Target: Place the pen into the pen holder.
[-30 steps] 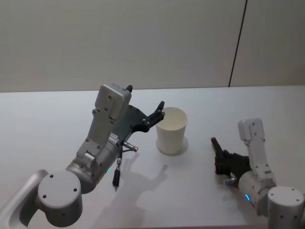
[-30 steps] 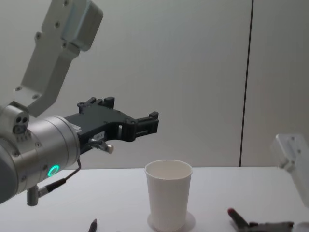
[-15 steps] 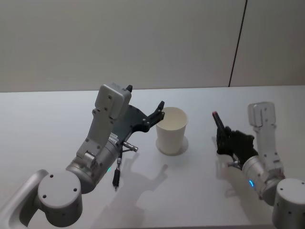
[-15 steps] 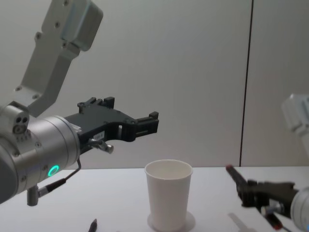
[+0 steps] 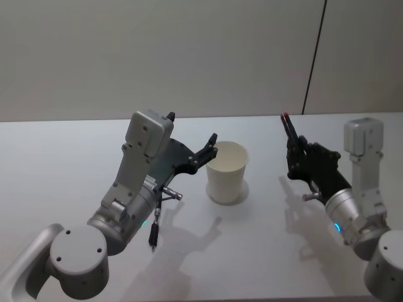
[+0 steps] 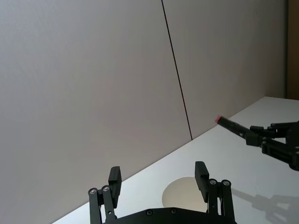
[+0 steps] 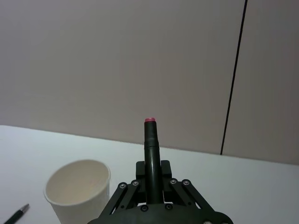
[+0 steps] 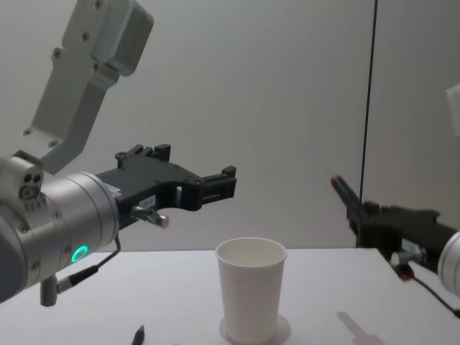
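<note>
Could tip the tall white paper cup [image 5: 227, 171] or bump the open left pincer [image 5: 208, 150] if swung in low with the thin red-tipped black pen [image 5: 288, 127] squeezed by the right pincer [image 5: 295, 148].

White counter [image 5: 75, 145], matte, level. Plain pale wall [image 5: 157, 56] rises behind the counter's far edge. Thin dark vertical seam [image 5: 315, 56] in wall, above counter's far right. Spare dark pen [image 5: 152, 238] lies flat on counter, near-left part.
</note>
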Tool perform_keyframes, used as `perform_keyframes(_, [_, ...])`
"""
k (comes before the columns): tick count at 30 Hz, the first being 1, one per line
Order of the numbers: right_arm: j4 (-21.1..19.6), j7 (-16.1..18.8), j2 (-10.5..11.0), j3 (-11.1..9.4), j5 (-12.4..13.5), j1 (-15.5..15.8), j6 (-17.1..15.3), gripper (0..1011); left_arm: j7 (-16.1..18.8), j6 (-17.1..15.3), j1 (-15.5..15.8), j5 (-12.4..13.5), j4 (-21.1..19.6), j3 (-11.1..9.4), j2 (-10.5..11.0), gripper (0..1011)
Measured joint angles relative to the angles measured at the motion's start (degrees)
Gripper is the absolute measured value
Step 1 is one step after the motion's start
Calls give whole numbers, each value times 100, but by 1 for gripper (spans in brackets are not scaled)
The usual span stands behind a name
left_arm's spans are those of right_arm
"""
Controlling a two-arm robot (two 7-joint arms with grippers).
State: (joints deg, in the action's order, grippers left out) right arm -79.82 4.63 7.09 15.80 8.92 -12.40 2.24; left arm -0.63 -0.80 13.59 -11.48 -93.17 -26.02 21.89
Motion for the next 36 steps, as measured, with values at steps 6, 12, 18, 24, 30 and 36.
perform_keyframes(6, [45, 323, 12, -31, 87, -49, 596, 179, 0, 0, 0, 0, 0, 0, 0, 1000])
perform_keyframes(12, [266, 653, -16, -45, 158, -184, 1152, 178, 0, 0, 0, 0, 0, 0, 0, 1000])
perform_keyframes(18, [747, 976, -120, -39, 140, -466, 1808, 179, 0, 0, 0, 0, 0, 0, 0, 1000])
perform_keyframes(24, [1303, 1107, -237, -16, 26, -749, 2254, 179, 0, 0, 0, 0, 0, 0, 0, 1000])
perform_keyframes(30, [1837, 1177, -354, 6, -55, -1026, 2561, 179, 0, 0, 0, 0, 0, 0, 0, 1000])
perform_keyframes(36, [2440, 1325, -486, 29, -57, -1347, 2899, 178, 0, 0, 0, 0, 0, 0, 0, 1000])
